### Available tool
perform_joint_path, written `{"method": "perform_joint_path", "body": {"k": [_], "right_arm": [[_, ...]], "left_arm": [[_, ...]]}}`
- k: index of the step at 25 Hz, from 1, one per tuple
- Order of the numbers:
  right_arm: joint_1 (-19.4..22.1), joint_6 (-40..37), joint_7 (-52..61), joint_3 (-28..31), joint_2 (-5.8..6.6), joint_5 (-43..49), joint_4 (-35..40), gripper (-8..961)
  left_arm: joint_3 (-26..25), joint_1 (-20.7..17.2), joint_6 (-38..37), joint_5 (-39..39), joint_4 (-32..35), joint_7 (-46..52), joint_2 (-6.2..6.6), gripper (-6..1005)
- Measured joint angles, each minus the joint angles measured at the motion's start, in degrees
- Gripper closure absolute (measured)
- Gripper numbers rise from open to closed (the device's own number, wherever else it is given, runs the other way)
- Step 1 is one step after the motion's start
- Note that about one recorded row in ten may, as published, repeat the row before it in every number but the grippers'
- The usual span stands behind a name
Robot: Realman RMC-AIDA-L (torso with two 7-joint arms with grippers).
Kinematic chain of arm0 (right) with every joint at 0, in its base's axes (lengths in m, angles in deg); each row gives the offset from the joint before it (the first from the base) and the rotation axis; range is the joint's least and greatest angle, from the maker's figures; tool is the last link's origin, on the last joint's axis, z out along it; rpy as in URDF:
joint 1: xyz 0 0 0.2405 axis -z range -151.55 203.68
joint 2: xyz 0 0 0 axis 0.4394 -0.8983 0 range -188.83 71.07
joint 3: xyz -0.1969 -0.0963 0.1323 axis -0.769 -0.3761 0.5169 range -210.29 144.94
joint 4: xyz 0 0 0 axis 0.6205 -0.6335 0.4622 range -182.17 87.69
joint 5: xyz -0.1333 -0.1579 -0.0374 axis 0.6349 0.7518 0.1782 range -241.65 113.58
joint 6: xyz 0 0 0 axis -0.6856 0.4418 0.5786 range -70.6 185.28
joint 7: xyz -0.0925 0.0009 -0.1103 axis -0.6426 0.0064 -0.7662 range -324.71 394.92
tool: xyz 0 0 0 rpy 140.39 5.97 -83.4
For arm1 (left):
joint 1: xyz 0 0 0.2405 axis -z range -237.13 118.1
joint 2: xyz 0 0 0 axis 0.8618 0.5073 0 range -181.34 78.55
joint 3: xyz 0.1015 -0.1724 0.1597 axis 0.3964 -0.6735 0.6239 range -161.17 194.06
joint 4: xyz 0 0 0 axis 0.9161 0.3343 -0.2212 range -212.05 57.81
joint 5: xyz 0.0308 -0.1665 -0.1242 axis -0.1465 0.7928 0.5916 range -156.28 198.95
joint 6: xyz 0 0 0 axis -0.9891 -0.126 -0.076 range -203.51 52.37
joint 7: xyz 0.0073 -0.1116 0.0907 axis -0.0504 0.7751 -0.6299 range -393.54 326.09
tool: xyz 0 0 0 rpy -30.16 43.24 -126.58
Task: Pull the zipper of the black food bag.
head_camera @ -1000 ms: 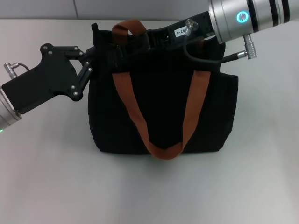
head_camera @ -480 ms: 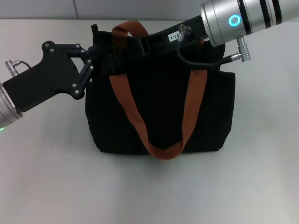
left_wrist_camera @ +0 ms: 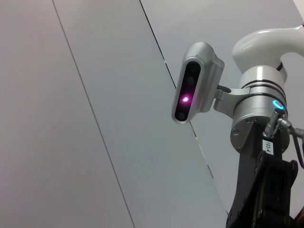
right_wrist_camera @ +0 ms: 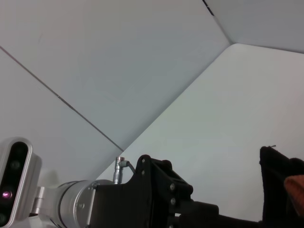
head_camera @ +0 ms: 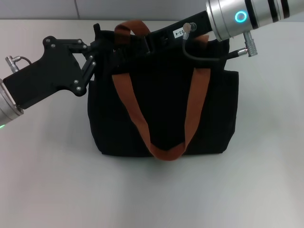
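Note:
The black food bag stands in the middle of the white table in the head view, one rust-orange strap handle draped down the front. My left gripper is at the bag's top left corner, right against the fabric. My right gripper reaches in from the right along the bag's top edge, black against the black fabric. The zipper is hidden behind the grippers and the bag's top. The right wrist view shows the left gripper's body and a corner of the bag.
The white table lies bare in front of and beside the bag. A grey wall stands behind it. The left wrist view shows the wall, the right wrist camera and the right arm.
The right arm has shifted slightly left and toward the back along the bag's top. The left gripper has risen a little. The bag's upper part has moved slightly left.

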Motion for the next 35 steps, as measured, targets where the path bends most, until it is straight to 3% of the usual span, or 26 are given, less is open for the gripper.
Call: {"method": "perform_joint_path", "body": {"k": [7, 13, 25, 35], "right_arm": [[0.1, 0.3, -1.1, -0.4, -0.03, 0.4, 1.5, 658], [-0.2, -0.1, -2.4, -1.9, -0.78, 0.6, 1.7, 676], [1.2, -0.6, -2.5, -1.9, -0.75, 0.5, 3.8, 712], [1.5, -0.2, -3.0, -2.2, -0.7, 0.6, 4.3, 822]], "left_arm": [[0.2, 0.2, 0.0, 0.1, 0.0, 0.1, 0.07, 950], [0.1, 0.4, 0.0, 0.1, -0.1, 0.2, 0.0, 949], [-0.8, 0.3, 0.1, 0.2, -0.1, 0.8, 0.05, 945], [-0.4, 0.1, 0.0, 0.3, -0.1, 0.7, 0.03, 943]]}}
